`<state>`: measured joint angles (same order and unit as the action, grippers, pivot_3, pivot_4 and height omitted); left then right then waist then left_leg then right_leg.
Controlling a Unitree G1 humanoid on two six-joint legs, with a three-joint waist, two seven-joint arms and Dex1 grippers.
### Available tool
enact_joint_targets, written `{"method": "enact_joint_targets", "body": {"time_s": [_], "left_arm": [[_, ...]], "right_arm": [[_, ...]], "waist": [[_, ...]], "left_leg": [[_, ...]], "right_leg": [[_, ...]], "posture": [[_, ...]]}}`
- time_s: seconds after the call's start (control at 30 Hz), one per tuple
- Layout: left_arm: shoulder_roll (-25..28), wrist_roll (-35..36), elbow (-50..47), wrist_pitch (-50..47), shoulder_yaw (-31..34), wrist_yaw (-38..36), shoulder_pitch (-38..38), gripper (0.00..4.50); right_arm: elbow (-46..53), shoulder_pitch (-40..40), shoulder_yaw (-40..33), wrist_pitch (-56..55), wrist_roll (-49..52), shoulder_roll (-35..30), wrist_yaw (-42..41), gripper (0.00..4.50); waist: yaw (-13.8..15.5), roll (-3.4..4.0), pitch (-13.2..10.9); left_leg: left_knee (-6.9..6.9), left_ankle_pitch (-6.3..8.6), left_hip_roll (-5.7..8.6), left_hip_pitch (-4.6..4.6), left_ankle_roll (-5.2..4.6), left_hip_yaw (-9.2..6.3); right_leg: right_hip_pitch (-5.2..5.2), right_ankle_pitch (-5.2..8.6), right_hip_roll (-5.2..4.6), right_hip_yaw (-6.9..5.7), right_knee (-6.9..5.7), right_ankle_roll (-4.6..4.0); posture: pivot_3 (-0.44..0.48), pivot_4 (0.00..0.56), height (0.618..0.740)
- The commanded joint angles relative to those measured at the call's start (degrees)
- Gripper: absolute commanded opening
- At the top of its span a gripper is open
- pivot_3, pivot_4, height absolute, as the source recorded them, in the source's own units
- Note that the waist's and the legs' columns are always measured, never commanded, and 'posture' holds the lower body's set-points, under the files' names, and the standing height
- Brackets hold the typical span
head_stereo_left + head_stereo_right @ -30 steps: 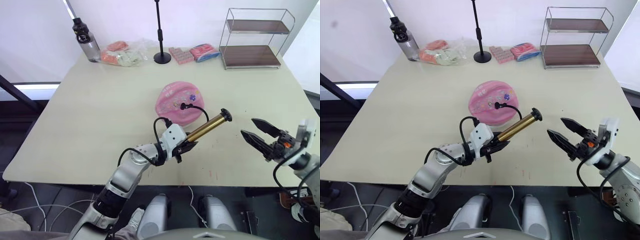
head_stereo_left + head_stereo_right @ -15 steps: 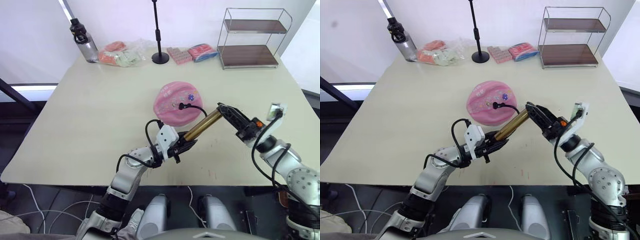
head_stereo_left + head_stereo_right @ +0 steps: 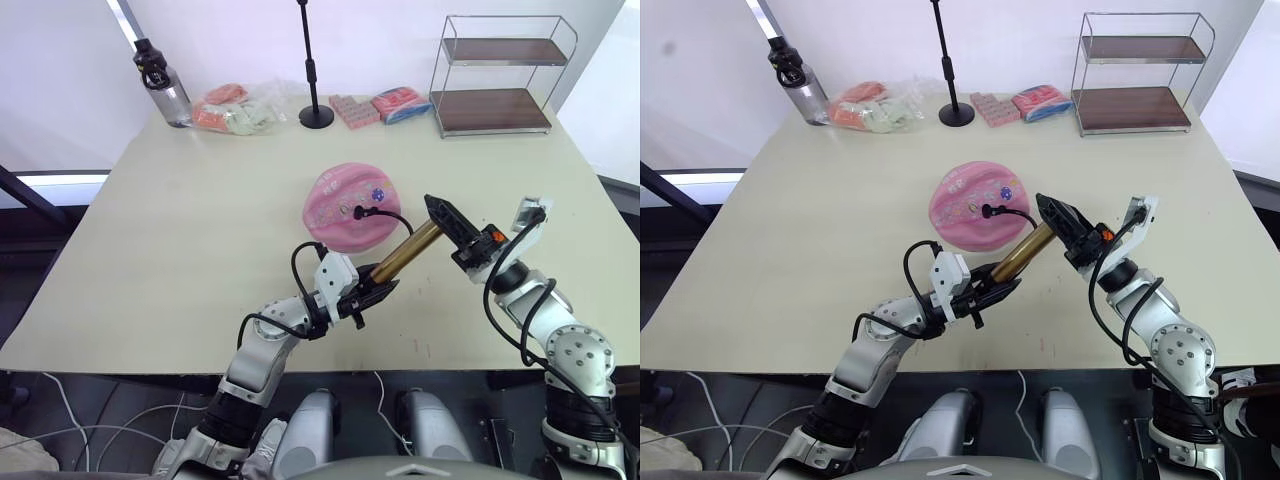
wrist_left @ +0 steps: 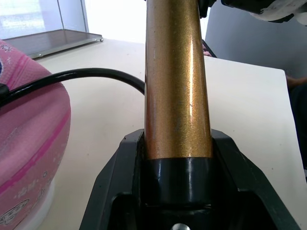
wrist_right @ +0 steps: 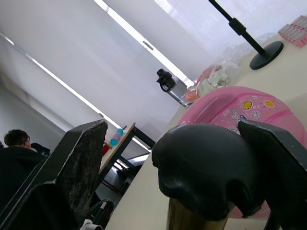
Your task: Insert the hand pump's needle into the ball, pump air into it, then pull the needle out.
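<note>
**Pump slanted beside the ball, gripped at its lower end**

The hand pump (image 3: 408, 252), a smooth gold-bronze cylinder, slants up and away above the table (image 3: 180, 230). The left gripper (image 3: 372, 294) clamps its lower black cap; the right gripper (image 3: 440, 215) straddles its rounded black handle, fingers spread. Its hose curves into the pink rubber ball (image 3: 345, 205).

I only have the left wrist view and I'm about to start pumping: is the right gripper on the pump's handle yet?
Observer: The right gripper straddles the black handle of the hand pump, but it is open. One of its fingers stands clear of the handle.
Operator: Is the hose end at the ball's valve?
Observer: The hose's black fitting sits on top of the ball. The needle itself is too small to make out.
</note>
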<state>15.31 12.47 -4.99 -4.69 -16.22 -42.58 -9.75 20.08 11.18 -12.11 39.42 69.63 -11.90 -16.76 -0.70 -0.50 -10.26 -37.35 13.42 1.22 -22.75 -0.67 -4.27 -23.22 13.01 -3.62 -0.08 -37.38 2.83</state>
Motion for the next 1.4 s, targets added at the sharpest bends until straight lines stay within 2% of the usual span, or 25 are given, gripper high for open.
{"method": "enact_joint_targets", "body": {"time_s": [0.03,0.6,0.63,0.77,0.83,1.1,1.13,1.2,1.27,1.4], "left_arm": [[-0.06,-0.11,0.48,1.52,0.52,-0.46,-0.32,1.20],[-0.24,-0.24,1.60,1.38,1.15,-0.19,0.06,1.20],[-0.25,-0.31,1.78,1.47,1.14,-0.20,-0.02,1.20],[-0.21,-0.56,2.53,1.99,1.04,-0.39,-0.07,1.20],[-0.17,-0.61,2.68,2.15,1.06,-0.47,-0.03,1.20],[0.33,-0.39,3.34,0.77,1.60,-0.45,0.13,1.20],[0.51,-0.35,3.49,0.31,1.75,-0.43,0.05,1.70],[0.82,-0.57,4.06,-0.34,2.23,0.00,-0.25,2.39],[1.43,-0.52,5.02,0.16,2.65,-0.74,-0.83,2.83],[3.08,0.94,5.99,0.62,3.12,-4.26,-1.72,4.42]], "right_arm": [[2.11,1.01,0.08,-1.35,0.40,0.44,-0.79,4.50],[2.55,1.13,0.90,-2.79,-2.87,0.83,-2.09,4.50],[2.53,1.13,0.95,-2.92,-3.08,0.82,-2.15,3.99],[2.40,1.09,1.11,-3.30,-3.64,0.94,-2.45,2.42],[2.34,0.99,1.23,-3.34,-3.96,0.81,-2.79,1.89],[2.64,0.76,1.70,-3.47,-5.56,0.56,-3.62,1.85],[2.74,0.82,1.87,-3.58,-6.17,0.33,-3.88,1.85],[2.95,0.88,2.23,-3.70,-7.02,-0.14,-4.70,1.85],[3.76,0.89,3.23,-5.13,-10.16,-1.33,-6.69,1.85],[5.30,0.88,6.04,-7.39,-16.20,-5.11,-11.64,1.85]], "waist": [[-0.01,0.00,0.00],[-0.04,0.00,0.00],[-0.04,0.00,0.00],[-0.04,0.00,0.00],[-0.04,0.00,0.00],[-0.04,0.00,0.00],[-0.04,0.00,0.00],[-0.05,0.01,-0.01],[-0.06,0.01,-0.01],[-0.05,0.01,-0.01]], "left_leg": [[0.00,0.00,0.00,0.00,0.00,0.00],[0.00,0.00,-0.02,0.01,0.00,0.02],[0.00,0.00,-0.02,0.01,0.00,0.02],[0.00,0.00,-0.02,0.00,0.00,0.03],[0.00,0.00,-0.02,0.00,0.00,0.02],[0.00,0.00,-0.03,0.00,0.00,0.03],[0.00,0.00,-0.03,0.00,0.00,0.02],[0.01,0.00,-0.03,0.00,0.00,0.03],[0.00,0.00,-0.02,0.00,0.00,0.02],[0.00,0.00,0.01,-0.03,0.00,0.03]], "right_leg": [[0.00,0.00,0.01,0.01,-0.01,0.00],[-0.04,0.01,0.02,0.05,-0.05,0.00],[-0.04,0.01,0.02,0.05,-0.05,0.00],[-0.04,0.01,0.02,0.06,-0.04,0.00],[-0.04,0.01,0.02,0.06,-0.05,0.00],[-0.06,0.01,0.02,0.06,-0.04,0.00],[-0.06,0.01,0.02,0.06,-0.04,0.01],[-0.06,0.02,0.02,0.06,-0.04,0.01],[-0.06,0.12,0.02,0.06,-0.04,0.18],[-0.09,0.12,0.02,0.05,-0.05,0.19]], "posture": [[0.000,0.150,0.740],[0.000,0.150,0.740],[0.000,0.150,0.740],[0.000,0.150,0.740],[0.000,0.150,0.740],[0.000,0.150,0.740],[0.000,0.150,0.740],[0.000,0.150,0.740],[0.000,0.150,0.740],[0.000,0.150,0.740]]}}
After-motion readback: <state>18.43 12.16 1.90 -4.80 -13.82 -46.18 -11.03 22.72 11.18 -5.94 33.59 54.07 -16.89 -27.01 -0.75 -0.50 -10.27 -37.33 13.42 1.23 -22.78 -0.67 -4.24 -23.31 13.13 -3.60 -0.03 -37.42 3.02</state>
